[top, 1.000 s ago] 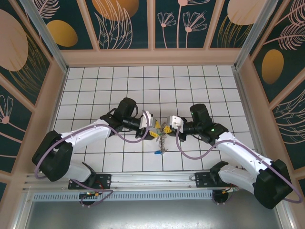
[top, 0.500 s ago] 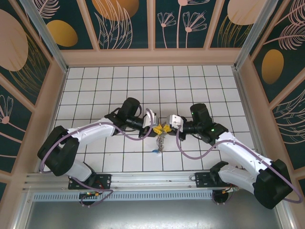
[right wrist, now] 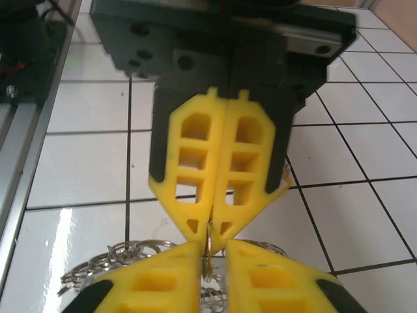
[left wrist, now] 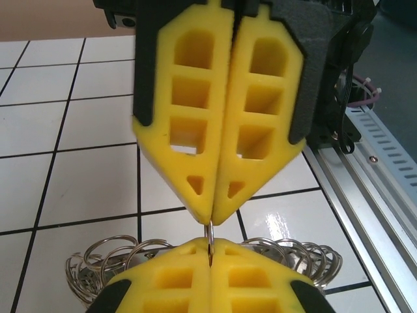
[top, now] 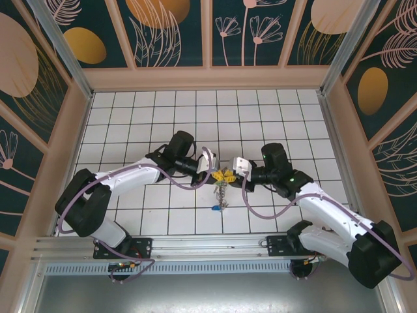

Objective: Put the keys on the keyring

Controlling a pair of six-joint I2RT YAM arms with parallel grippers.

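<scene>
The keyring (top: pixel 222 192) is a chain-like bunch of silvery rings hanging from where the two grippers meet down to the floor. A blue-headed key (top: pixel 214 208) lies at its lower end. My left gripper (top: pixel 219 175) and right gripper (top: pixel 229 174) stand tip to tip. In the left wrist view my left gripper (left wrist: pixel 210 253) is shut on one thin ring (left wrist: pixel 210 233), and the right gripper (left wrist: pixel 212 218) faces it, opening around that ring. In the right wrist view my right gripper (right wrist: pixel 212 261) is opening around the ring (right wrist: pixel 209 244) with a narrow gap showing. Loose rings (right wrist: pixel 111 255) spread below.
White tiled floor (top: pixel 163 117) inside wooden walls with patterned panels. The metal rail (top: pixel 208 244) runs along the near edge, close to the hanging chain. Purple cables (top: pixel 260 208) loop beside both arms.
My left gripper has moved right toward the right gripper until the fingertips meet over the ring. The hanging chain and blue key have shifted little.
</scene>
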